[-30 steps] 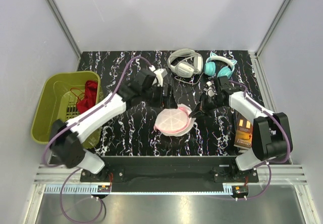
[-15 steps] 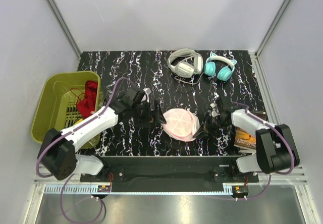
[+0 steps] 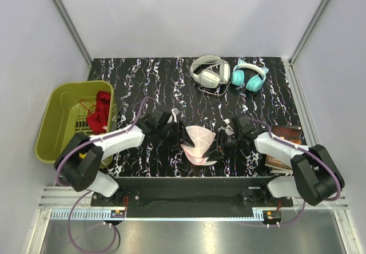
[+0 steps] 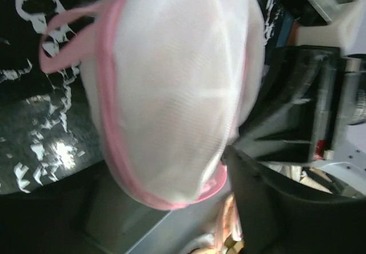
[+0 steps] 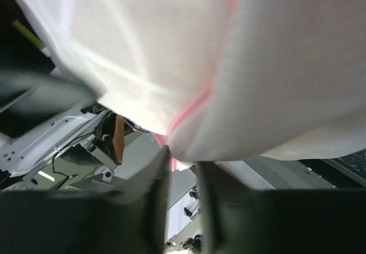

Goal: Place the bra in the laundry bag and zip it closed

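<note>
Leave the olive basket (image 3: 57, 134) at far left alone, with the dark red garment (image 3: 102, 108) in it; your work is at the near middle of the bench (image 3: 143, 76). Your left gripper (image 3: 176, 133) sits at the left edge of the laundry bag (image 3: 197, 142). Its fingers are too blurred in the wrist view for me to tell whether they are spread or bearing on the mesh. The bag is tipped up on edge between the two arms, and a peach tint through the mesh looks like the bra (image 4: 183, 111) inside. Your right gripper (image 5: 182, 168) has its fingers nearly together, opening at the pink-trimmed fold at the bag's lower edge. For the zip, I'd steady the rim with the left and find the pull on the pink trim with the right. Tuck in any loose strap first, then draw the pull slowly round the curve so the mesh doesn't bunch. Mind the book (image 3: 283, 145) by your right arm.
</note>
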Action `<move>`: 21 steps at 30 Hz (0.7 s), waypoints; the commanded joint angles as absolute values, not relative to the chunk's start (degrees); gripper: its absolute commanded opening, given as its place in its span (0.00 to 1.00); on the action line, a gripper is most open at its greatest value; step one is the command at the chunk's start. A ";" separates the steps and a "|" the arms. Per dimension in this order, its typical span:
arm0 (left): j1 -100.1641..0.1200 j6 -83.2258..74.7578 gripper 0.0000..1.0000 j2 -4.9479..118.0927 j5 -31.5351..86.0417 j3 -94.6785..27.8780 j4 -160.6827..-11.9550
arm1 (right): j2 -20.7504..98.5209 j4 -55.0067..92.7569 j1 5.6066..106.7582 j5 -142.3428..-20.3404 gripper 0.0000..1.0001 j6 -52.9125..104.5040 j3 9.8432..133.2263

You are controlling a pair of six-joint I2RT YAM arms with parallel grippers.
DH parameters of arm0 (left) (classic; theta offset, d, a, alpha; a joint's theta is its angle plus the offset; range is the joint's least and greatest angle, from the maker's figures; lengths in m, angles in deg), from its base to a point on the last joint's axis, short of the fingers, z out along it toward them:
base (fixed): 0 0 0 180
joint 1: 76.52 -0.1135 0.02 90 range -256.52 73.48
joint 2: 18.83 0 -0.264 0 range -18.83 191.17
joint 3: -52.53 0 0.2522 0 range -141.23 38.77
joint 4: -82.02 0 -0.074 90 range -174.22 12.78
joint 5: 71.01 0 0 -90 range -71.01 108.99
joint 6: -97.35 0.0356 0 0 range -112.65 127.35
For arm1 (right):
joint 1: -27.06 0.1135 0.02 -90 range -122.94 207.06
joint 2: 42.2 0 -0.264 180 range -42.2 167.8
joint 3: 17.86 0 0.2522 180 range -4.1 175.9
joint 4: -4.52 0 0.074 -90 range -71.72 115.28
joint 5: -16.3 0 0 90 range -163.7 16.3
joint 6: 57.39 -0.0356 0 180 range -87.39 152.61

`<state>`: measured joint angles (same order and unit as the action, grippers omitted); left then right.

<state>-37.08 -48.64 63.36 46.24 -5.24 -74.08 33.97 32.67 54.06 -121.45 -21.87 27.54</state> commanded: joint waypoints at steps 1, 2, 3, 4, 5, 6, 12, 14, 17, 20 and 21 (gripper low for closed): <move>-39.42 -43.03 0.37 68.87 48.26 -8.94 -73.51 | 33.66 31.28 54.39 -125.37 0.43 -21.63 32.28; -39.87 -41.36 0.30 69.23 48.26 -9.56 -72.88 | 33.48 32.68 54.22 -125.29 0.47 -20.66 32.98; -40.39 -37.95 0.25 69.58 48.17 -10.27 -71.57 | 32.87 35.65 54.21 -125.03 0.50 -18.39 34.56; -41.62 -36.09 0.18 69.93 48.26 -11.75 -70.86 | 31.91 37.25 54.04 -123.81 0.59 -16.80 35.44; -42.41 -34.07 0.09 70.20 49.56 -12.55 -70.68 | 31.37 39.09 53.52 -123.02 0.62 -15.31 36.41; -43.55 -29.87 0.06 70.46 50.71 -14.04 -70.68 | 31.02 41.89 53.25 -121.35 0.64 -12.33 38.07; -45.49 -11.15 0.00 72.83 64.50 -20.11 -69.01 | 33.12 45.78 47.11 -122.30 0.72 -4.85 41.59; -45.58 -7.18 0.00 74.41 69.50 -21.95 -66.91 | 34.53 47.01 45.43 -122.74 0.75 -2.56 42.92; -46.29 -0.41 0.00 76.35 73.03 -24.33 -61.73 | 35.93 49.82 41.66 -121.96 0.79 2.45 46.43; -47.17 5.82 0.00 77.40 77.25 -26.18 -55.24 | 38.31 51.59 39.89 -118.71 0.90 6.76 50.47; -47.17 6.98 0.00 77.75 77.70 -27.31 -53.47 | 39.18 51.50 39.89 -116.70 0.91 7.73 51.18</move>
<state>-46.19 -5.10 76.67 68.68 -23.53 -62.46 36.98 48.85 41.05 -121.01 -0.21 45.90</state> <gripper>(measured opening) 0.027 0.880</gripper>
